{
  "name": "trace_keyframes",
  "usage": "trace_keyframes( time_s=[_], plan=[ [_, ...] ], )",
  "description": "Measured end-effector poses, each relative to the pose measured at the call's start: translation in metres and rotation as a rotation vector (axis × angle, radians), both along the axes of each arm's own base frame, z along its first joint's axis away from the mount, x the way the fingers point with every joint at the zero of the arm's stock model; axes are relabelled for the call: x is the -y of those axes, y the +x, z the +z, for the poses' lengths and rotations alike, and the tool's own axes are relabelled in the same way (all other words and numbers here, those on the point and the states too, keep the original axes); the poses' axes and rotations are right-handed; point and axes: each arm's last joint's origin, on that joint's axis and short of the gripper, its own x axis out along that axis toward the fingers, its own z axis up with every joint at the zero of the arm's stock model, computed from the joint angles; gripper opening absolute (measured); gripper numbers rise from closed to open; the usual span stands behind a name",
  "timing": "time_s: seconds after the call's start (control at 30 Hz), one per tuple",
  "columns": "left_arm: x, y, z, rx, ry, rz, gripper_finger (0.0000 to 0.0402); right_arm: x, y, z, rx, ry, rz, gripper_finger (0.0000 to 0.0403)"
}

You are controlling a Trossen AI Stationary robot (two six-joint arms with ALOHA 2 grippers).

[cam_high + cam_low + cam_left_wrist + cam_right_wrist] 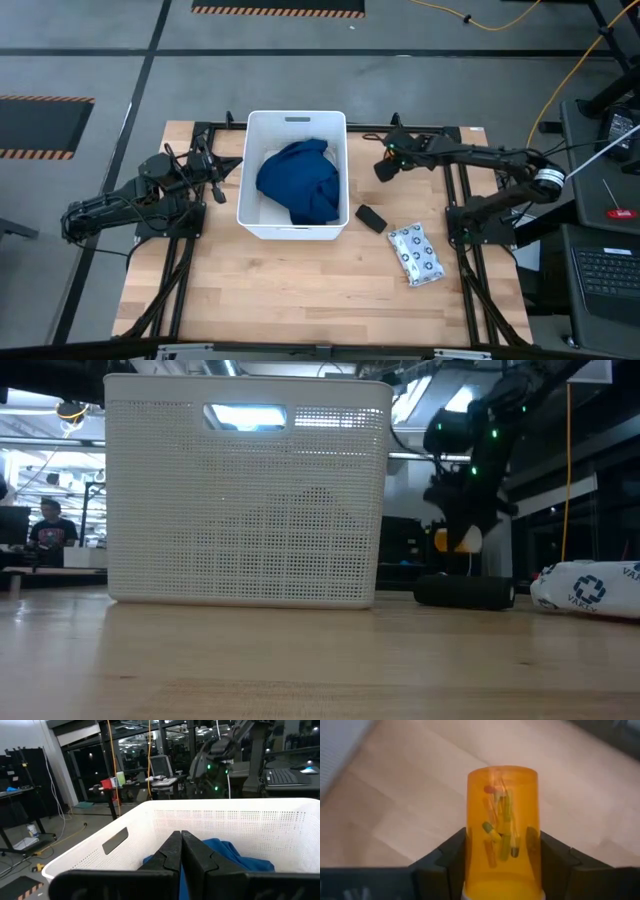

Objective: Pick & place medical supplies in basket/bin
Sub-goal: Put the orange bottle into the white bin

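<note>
The white tub (295, 122) stands mid-table, and the dark blue cloth (300, 182) lies bunched inside it, also seen in the left wrist view (227, 851). My right gripper (385, 166) hovers right of the tub, shut on the small orange bottle (502, 830), which shows in the low view (445, 540) above the table. The black oblong (370, 218) lies flat on the wood near the tub's right near corner. The white dotted packet (415, 254) lies farther right and nearer. My left gripper (181, 854) is shut, just outside the tub's left wall (241, 170). My right gripper pinches the orange bottle's body (470, 845) between its two fingers (451, 857), one on each side, just ahead of the white cap (502, 896). The fingers slant down from the table's right side. The bottle is lifted clear of the table, closed end pointing away from the wrist.
Black frame rails (455, 200) run along the table's left and right sides under both arms. Bare wood (300, 290) stretches across the near half of the table. Screens and a seated person (45, 525) show in the room beyond.
</note>
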Motion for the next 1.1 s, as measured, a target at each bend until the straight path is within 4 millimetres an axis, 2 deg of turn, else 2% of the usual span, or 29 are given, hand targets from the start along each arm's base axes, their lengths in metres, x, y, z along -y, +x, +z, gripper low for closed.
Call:
trace_keyframes(
  time_s=[0.5,0.67,0.9,1.1],
  plan=[
    [0.0,0.0,0.0,0.0,0.0,-0.001,0.0006,-0.02,0.018,0.111,0.116,-0.14,0.125,0.0175],
    [0.0,0.0,0.0,0.0,0.0,0.0,0.0002,-0.031,0.026,0.14,0.202,-0.18,0.173,0.0176],
    [0.0,0.0,0.0,0.002,-0.004,-0.001,0.0007,-0.043,0.041,0.164,0.286,-0.191,0.207,0.0176],
    [0.0,0.0,0.0,0.013,-0.027,-0.005,0.0006,-0.045,0.073,0.165,0.278,-0.181,0.253,0.0176]
  ],
)
